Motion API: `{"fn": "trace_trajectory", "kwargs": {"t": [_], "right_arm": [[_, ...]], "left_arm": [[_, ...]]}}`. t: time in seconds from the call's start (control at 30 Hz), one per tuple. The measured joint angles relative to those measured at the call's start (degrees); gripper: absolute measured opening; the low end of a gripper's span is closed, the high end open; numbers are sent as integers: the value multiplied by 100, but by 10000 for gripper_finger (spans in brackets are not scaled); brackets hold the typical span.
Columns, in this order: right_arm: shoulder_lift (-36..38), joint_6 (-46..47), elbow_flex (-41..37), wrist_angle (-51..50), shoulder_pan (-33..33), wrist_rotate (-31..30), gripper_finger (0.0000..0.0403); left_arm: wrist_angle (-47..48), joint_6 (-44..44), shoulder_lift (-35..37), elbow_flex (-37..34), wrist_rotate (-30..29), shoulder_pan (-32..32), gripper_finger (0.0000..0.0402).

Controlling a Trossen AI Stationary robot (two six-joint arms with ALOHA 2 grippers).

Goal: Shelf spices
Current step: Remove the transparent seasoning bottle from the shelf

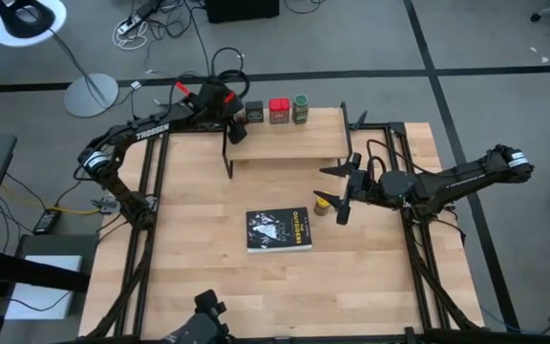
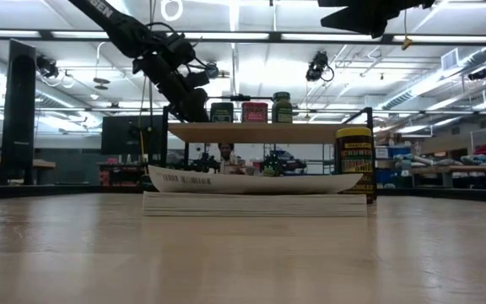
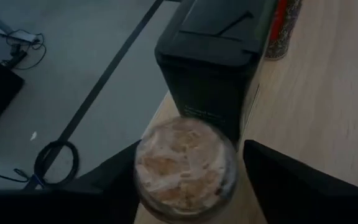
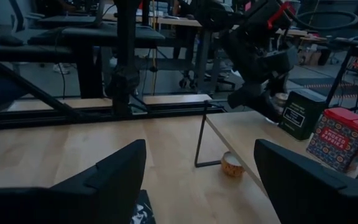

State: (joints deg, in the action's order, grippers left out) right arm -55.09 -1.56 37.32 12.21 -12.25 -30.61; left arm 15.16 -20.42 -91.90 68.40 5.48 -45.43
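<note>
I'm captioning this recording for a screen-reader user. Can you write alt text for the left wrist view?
Seen from above, a pale little jar with a mottled tan top stands between the left gripper's two dark fingers at the light-wood shelf's edge. A dark green-black tin stands just beyond it, with part of a red tin farther on.

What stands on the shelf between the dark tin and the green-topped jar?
The red tin, seen in the high view, between the dark tin and green-topped jar.

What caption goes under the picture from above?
Three spices stand on the shelf, the left gripper at its end, the right gripper open by the yellow-topped jar near the book.
</note>
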Motion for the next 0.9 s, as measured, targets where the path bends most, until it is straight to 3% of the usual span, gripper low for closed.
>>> {"fn": "trace_trajectory", "kwargs": {"t": [0.17, 0.4, 0.67, 0.9], "right_arm": [[0, -5, 0, 2, 0, 0, 297], [0, -7, 0, 2, 0, 0, 297], [0, -112, 0, 4, 2, -270, 297], [0, -156, 0, 11, 2, -280, 297]], "left_arm": [[-14, 139, 9, 0, 17, 2, 179], [234, 266, 214, -7, -36, 4, 178], [693, 417, 1153, -7, -170, 118, 178], [936, 767, 2083, -7, 65, 897, 178]]}}
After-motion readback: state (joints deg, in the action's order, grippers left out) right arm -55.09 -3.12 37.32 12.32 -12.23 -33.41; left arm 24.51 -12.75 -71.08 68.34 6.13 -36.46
